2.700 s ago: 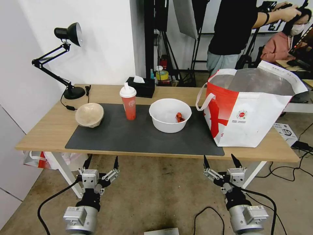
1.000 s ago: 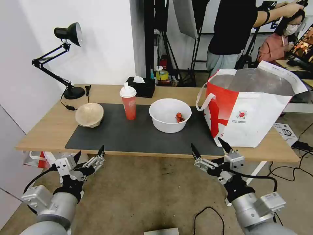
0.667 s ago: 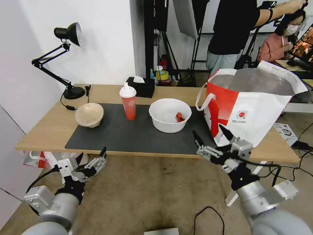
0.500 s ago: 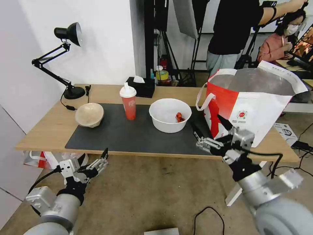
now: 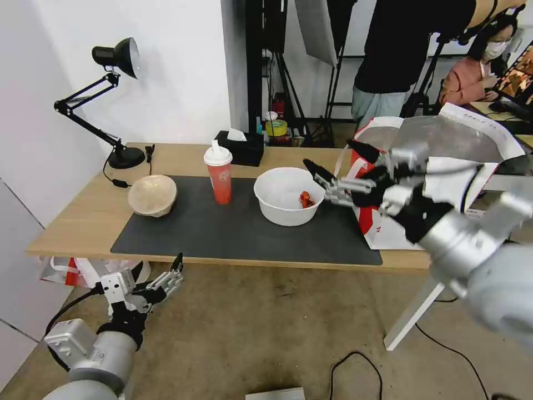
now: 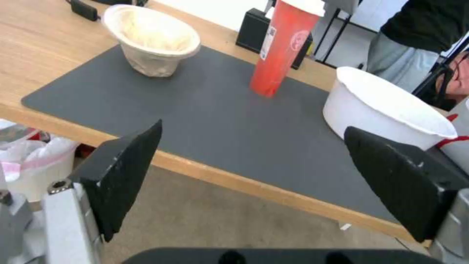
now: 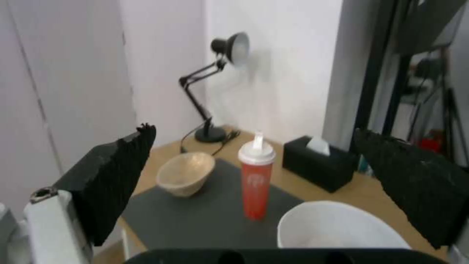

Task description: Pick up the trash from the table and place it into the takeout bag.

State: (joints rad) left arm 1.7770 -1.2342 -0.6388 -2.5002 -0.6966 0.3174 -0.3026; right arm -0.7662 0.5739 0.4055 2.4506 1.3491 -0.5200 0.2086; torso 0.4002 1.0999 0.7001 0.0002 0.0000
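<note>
trash sits in a row on the dark grey mat [image 5: 244,233], a flat matte rectangle covering most of the tabletop [image 5: 83,214], which is pale wood grain. nearest the bag is the wide white bowl [image 5: 288,195], smooth, round and thin-walled, with a small red scrap [image 5: 305,199] lying inside it. just to its left the red cup [image 5: 219,173] stands upright, tall and tapered, capped with a white lid and spout. further left, well apart from the cup, the beige pulp bowl [image 5: 152,194] rests upright, its surface rough and fibrous. the takeout bag [image 5: 444,183] stands at the right end of the tabletop, a big boxy tote with glossy white-and-red panels, silver foil lining at its open mouth, a white strap handle and a small round logo

the right gripper [image 5: 338,166] hangs above the tabletop between the white bowl's right rim and the bag, its two black pointed fingers spread apart and holding nothing. the left gripper [image 5: 156,272] is low in front of the tabletop's near edge, below the mat's left end, also spread wide and empty

behind the cup is a black tissue box [image 5: 241,148]; a black desk lamp [image 5: 105,94] with a jointed arm stands at the far left corner
</note>
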